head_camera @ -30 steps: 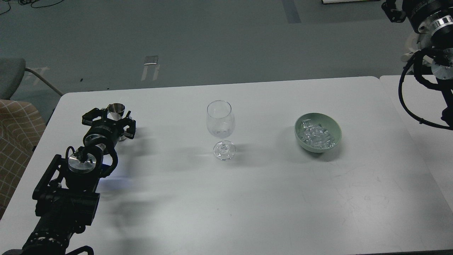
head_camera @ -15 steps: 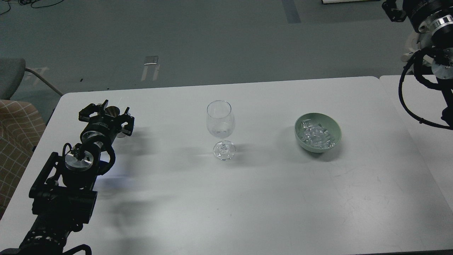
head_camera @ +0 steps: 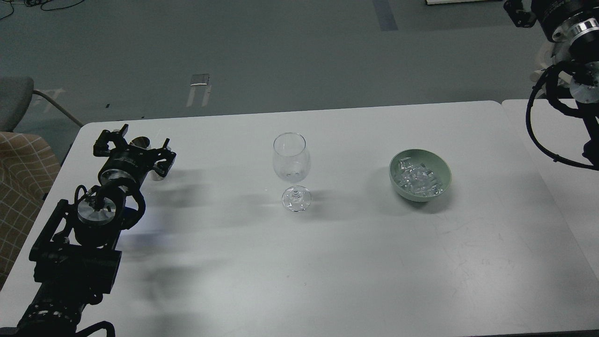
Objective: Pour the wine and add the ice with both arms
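Observation:
A clear stemmed wine glass point(head_camera: 291, 161) stands upright at the table's middle and looks empty. A pale green bowl point(head_camera: 443, 174) to its right holds several clear ice cubes point(head_camera: 416, 179). A small steel cup point(head_camera: 141, 140) stands at the far left, mostly hidden behind my left gripper point(head_camera: 136, 144). That gripper is open, with a finger on each side of the cup. My right arm point(head_camera: 568, 32) hangs at the top right, away from the table's things. Its gripper point(head_camera: 514, 13) is cut off by the frame edge.
The white table point(head_camera: 299, 262) has its far edge just beyond the cup and glass. A second table point(head_camera: 557, 154) adjoins on the right, under the right arm's looping cable. A chair with a checked cushion point(head_camera: 18, 164) stands off the left edge.
My left arm has risen a little. Its open fingers now straddle the steel cup, which shows less than before. The right arm has barely moved.

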Controlling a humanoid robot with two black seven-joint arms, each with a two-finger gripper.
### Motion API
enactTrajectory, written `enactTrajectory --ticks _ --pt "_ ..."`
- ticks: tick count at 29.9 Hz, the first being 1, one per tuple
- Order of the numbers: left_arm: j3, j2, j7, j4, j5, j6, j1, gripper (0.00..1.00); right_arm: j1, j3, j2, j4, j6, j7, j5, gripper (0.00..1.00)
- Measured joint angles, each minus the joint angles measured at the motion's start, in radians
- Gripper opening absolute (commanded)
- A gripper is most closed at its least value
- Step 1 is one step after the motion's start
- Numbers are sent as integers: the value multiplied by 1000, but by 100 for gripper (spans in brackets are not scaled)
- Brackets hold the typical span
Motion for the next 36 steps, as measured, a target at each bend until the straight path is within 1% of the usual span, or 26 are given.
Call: enactTrajectory --ticks 3,8,10,11,13,15,17,18,22,23,25,27,30,33,36 --pt "1 6 -1 -41 3 -49 -5 97 1 0 -2 0 0 0 0 100" --pt "1 45 0 -124 6 -60 -14 97 1 0 -8 1 0 0 0 100" --pt "3 54 5 -134 13 -39 -33 97 1 0 -8 5 0 0 0 100" --pt "10 59 8 -138 19 -16 -46 98 1 0 -8 6 0 0 0 100" --pt "58 88 10 -160 55 52 -91 98 1 0 -8 6 0 0 0 100" --pt "111 123 4 -171 98 82 -133 98 1 0 -8 6 0 0 0 100" --pt "143 149 -11 -174 129 81 -160 98 1 1 -8 6 0 0 0 100" --pt "152 159 -19 -175 140 58 -167 98 1 1 -8 6 1 0 0 100" --pt "160 170 -61 -173 147 -91 -169 98 -1 -2 -8 7 6 1 0 100" --pt "159 171 -70 -172 143 -111 -169 98 -3 -2 -8 7 6 1 0 100" --pt "154 171 -80 -160 138 -119 -174 98 -5 -4 -8 8 6 1 0 100" --pt "150 171 -92 -141 136 -104 -180 98 -7 -4 -8 8 6 1 -1 100" --pt "149 171 -119 -126 135 -95 -183 98 -7 -5 -8 10 6 1 -1 100" --pt "150 169 -145 -126 137 -108 -178 98 -8 -9 -8 16 6 1 -3 100" --pt "153 166 -200 -133 138 -149 -169 98 -11 -25 -30 17 7 1 -17 100"
